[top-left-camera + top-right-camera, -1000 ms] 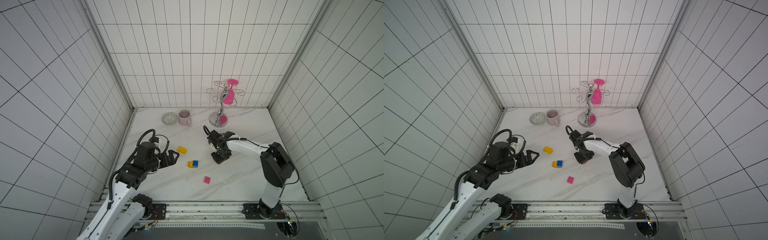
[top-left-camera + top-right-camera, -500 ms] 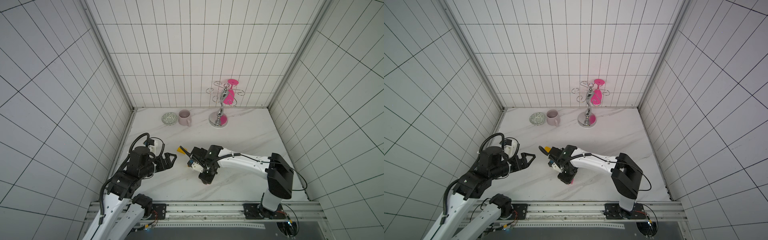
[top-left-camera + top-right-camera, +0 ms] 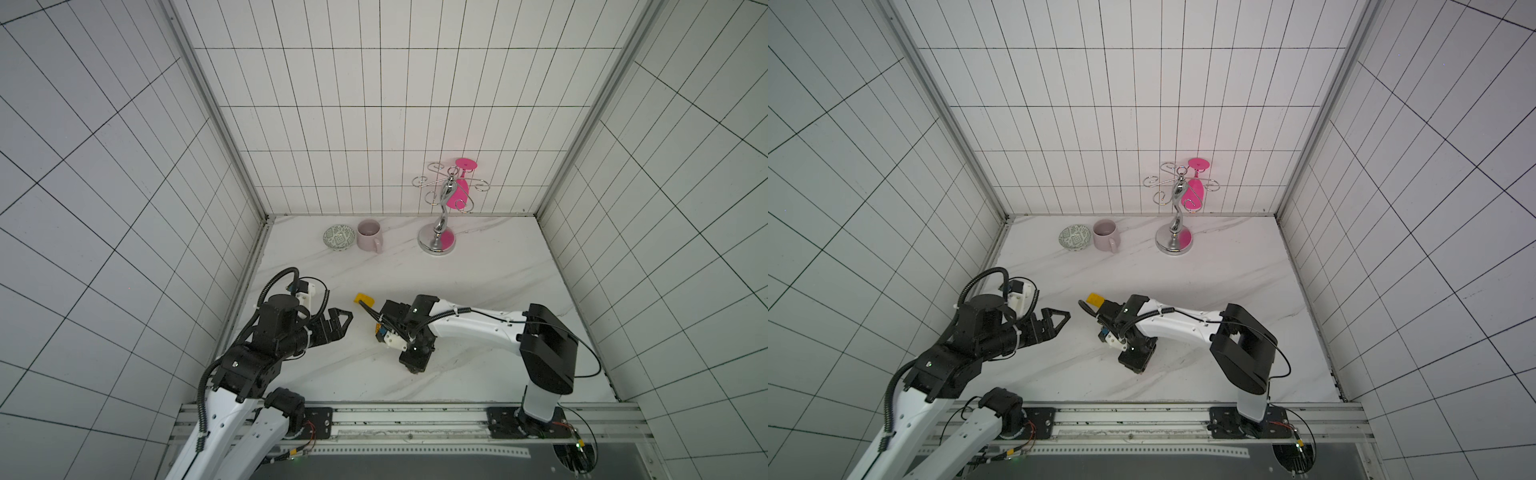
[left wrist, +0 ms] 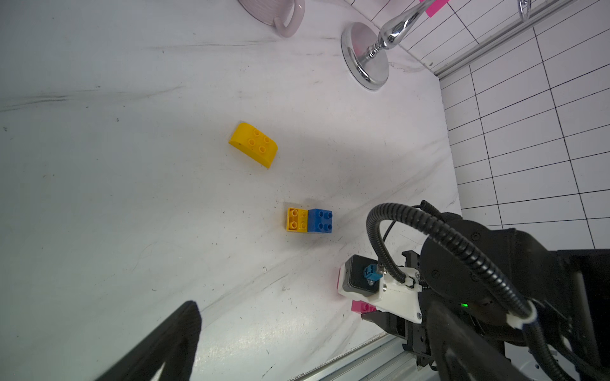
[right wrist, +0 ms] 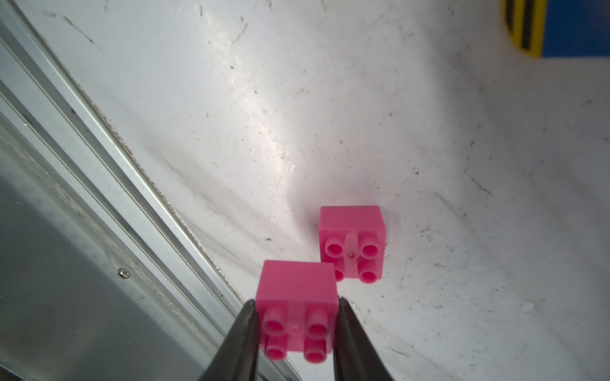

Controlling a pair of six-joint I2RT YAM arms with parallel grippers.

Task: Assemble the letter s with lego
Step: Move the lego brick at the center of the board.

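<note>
R end effector (image 5: 296,301) is clamped on one pink brick (image 5: 297,283), fingers on two opposite side walls and studs facing the wrist cam. This prob. keeps the studs free so the brick can be set square against the others. Whether it's off the worktop (image 3: 478,270) can't be told. The 2nd pink brick (image 5: 351,227) lies loose just beside it, studs the same way, near the front rail.

L end effector (image 3: 343,326) hangs w/ jaws wide apart, holding nothing, well off to the side. It's prob. kept clear of the R arm's reach.

Striped yellow brick (image 5: 525,29) and blue brick (image 4: 320,221) sit touching side by side mid-worktop. Whether they're locked together can't be told. They look like the only start on the letter s. Rounded yellow brick (image 4: 253,145) lies alone beyond them, apart.

Count: 5 bricks = 2 yellow, 2 pink, 1 blue. Of these, 2 are touching, 1 is held, 2 are loose.

At the back wall: 1 mug (image 3: 370,235), 1 patterned bowl (image 3: 339,237), 1 chrome rack (image 3: 442,208) w/ 1 pink glass (image 3: 461,193) hanging.
</note>
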